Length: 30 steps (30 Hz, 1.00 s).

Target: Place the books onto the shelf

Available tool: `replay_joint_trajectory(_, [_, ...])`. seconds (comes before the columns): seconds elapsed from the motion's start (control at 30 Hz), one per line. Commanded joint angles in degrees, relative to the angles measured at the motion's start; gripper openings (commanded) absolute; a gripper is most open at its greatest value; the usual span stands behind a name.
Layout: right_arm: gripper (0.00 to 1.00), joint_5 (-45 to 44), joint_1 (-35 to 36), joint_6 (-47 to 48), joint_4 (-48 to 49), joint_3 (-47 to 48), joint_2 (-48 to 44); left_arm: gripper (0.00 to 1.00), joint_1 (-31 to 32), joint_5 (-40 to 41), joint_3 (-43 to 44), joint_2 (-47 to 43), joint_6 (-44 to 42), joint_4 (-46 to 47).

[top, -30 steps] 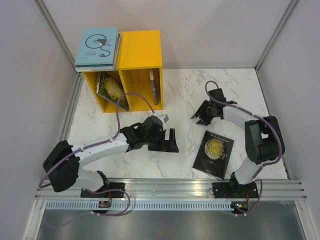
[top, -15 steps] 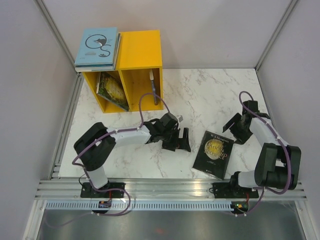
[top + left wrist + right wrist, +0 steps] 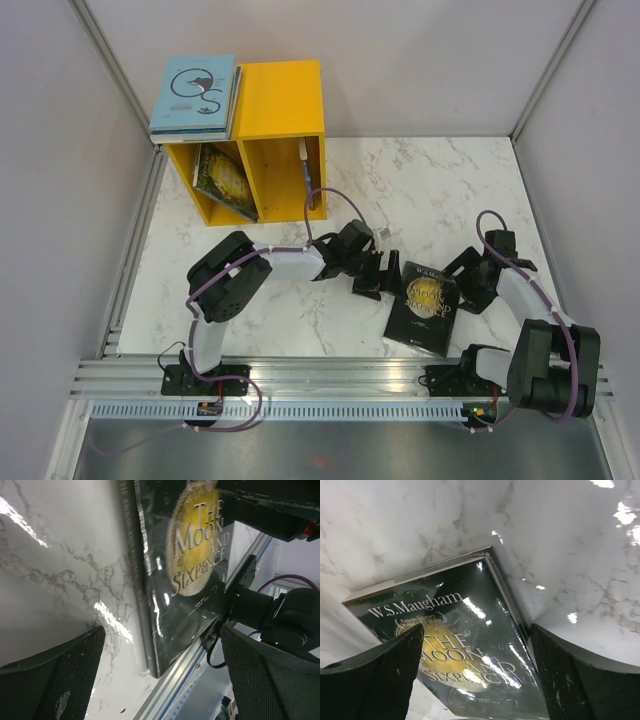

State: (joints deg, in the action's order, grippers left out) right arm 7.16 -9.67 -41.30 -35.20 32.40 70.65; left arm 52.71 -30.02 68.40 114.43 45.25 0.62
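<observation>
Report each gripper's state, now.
Left gripper: open, holding nothing, low beside the black book.
Right gripper: open, holding nothing, over that book's corner.

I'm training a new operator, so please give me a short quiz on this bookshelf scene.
1. True or false: the black-and-gold paperback lies flat on the white marble table.
2. Where is the light blue paperback with the black swirl? A) on the table B) on top of the bright yellow wooden shelf C) under the black-and-gold paperback
3. Fill in: the left gripper and right gripper both stand ____.
Key: 1 true; 2 B; 3 open.
</observation>
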Motion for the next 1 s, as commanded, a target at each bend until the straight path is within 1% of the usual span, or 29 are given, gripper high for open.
replay_joint_trajectory(0.0, [0.89,7.24,0.44,-3.35,8.73,-10.41,2.91,1.00,0.64,-3.46,-3.09,3.25,3.69,4.82])
replay_joint_trajectory(0.13, [0.83,8.92,0.44,-4.49,9.62,-11.75,0.19,1.00,1.34,-4.96,-6.96,4.13,7.82,10.97])
replay_joint_trajectory(0.17, [0.79,9.80,0.53,-4.75,10.06,-12.27,-0.25,1.00,1.87,-5.31,-8.27,4.65,9.75,13.94])
replay_joint_trajectory(0.27, [0.74,10.42,1.23,-5.28,10.68,-12.80,-0.69,1.00,2.75,-5.23,-10.48,5.01,13.71,18.26])
replay_joint_trajectory(0.3, [0.69,10.59,1.50,-5.54,10.77,-13.06,-0.95,1.00,2.92,-4.96,-11.09,5.01,14.94,22.19])
replay_joint_trajectory(0.37, [0.66,11.21,2.28,-5.90,11.03,-13.33,-1.22,0.99,3.19,-4.17,-13.11,4.57,18.70,26.52])
replay_joint_trajectory(0.4, [0.58,11.39,2.72,-6.16,11.03,-13.50,-1.65,0.99,3.19,-3.04,-13.81,3.79,19.86,30.36])
replay_joint_trajectory(0.47, [0.52,11.74,4.47,-7.30,11.38,-13.68,-2.18,0.99,3.19,-1.19,-14.88,2.82,21.53,31.54])
replay_joint_trajectory(0.5, [0.46,11.83,5.18,-7.65,11.38,-13.77,-2.79,0.99,3.19,0.30,-14.79,1.94,21.54,31.46])
replay_joint_trajectory(0.57, [0.44,11.74,6.76,-8.62,11.12,-13.77,-3.50,0.98,3.10,1.54,-14.00,1.24,21.37,29.89])
replay_joint_trajectory(0.67, [0.43,11.47,7.39,-8.80,10.15,-13.16,-4.73,0.91,3.10,4.78,-14.26,-0.96,20.84,26.98])
replay_joint_trajectory(0.7, [0.43,11.30,7.47,-8.54,9.80,-13.07,-5.00,0.85,3.10,5.84,-14.70,-2.01,20.75,26.28])
replay_joint_trajectory(0.77, [0.43,11.47,7.65,-8.54,9.27,-12.89,-5.26,0.77,3.10,7.86,-16.28,-4.55,20.32,24.61])
replay_joint_trajectory(0.8, [0.43,11.65,7.65,-8.71,9.19,-13.07,-5.44,0.57,3.10,9.87,-16.54,-5.26,20.05,23.47])
replay_joint_trajectory(0.83, [0.43,12.00,7.91,-8.97,9.27,-13.24,-5.61,0.46,3.10,10.59,-16.63,-5.97,19.61,22.33])
replay_joint_trajectory(0.87, [0.43,12.35,8.35,-9.24,9.36,-13.42,-5.70,0.37,3.10,11.73,-16.63,-6.93,18.74,20.40])
replay_joint_trajectory(0.9, [0.43,12.70,8.70,-9.50,9.45,-13.59,-6.31,0.19,3.10,12.00,-16.55,-7.29,18.38,19.77])
replay_joint_trajectory(0.93, [0.43,13.49,9.05,-10.46,9.97,-13.68,-6.84,0.08,3.10,12.26,-16.02,-7.64,17.94,18.98])
replay_joint_trajectory(0.97, [0.43,14.02,9.40,-10.82,10.32,-13.68,-7.28,0.03,3.10,12.96,-15.84,-8.25,16.98,17.58])
